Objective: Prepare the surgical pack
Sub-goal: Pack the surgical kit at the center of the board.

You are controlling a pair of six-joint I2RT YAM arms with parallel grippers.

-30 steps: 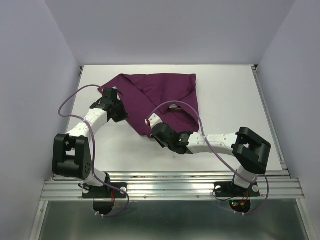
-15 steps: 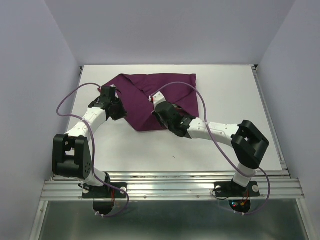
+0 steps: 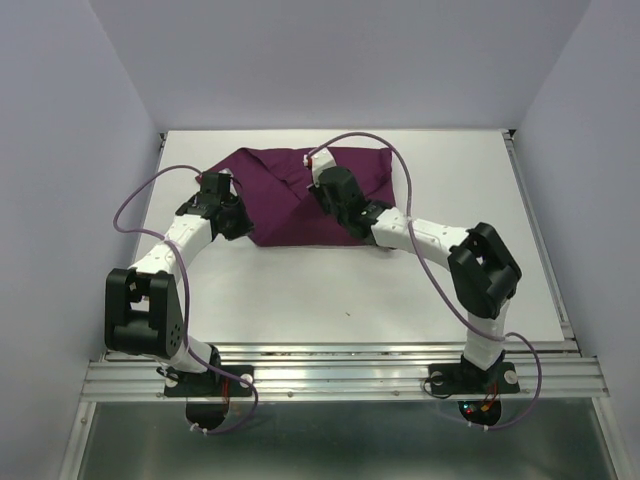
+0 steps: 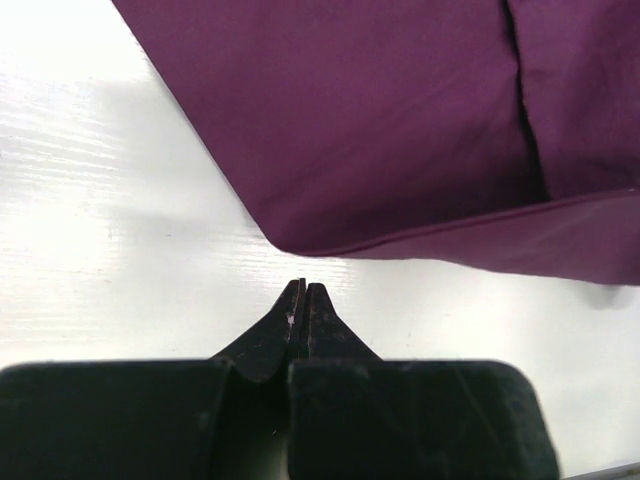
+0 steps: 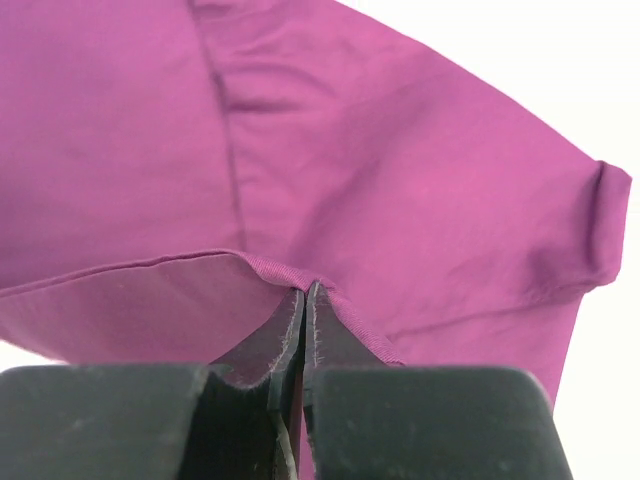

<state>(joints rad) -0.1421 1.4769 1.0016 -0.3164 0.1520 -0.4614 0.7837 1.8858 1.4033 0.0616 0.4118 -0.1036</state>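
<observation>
The deep-purple cloth wrap [image 3: 280, 205] lies folded at the back middle of the white table [image 3: 300, 290]. My right gripper [image 3: 322, 190] is over the wrap's middle, shut on a hemmed edge of the cloth [image 5: 400, 150], with its tips [image 5: 303, 288] pinching the fold. My left gripper [image 3: 238, 226] is shut and empty, just off the wrap's near left corner [image 4: 400, 130], with its tips [image 4: 303, 285] on bare table a short way from the hem. The steel tray, the instruments and the gauze are hidden.
Grey walls close the table in on the left, right and back. A metal rail [image 3: 340, 360] runs along the near edge by the arm bases. Purple cables loop over both arms.
My right gripper has carried the cloth's near corner away from the front edge and up over the wrap's middle, folding it flat. The left gripper has barely moved.
</observation>
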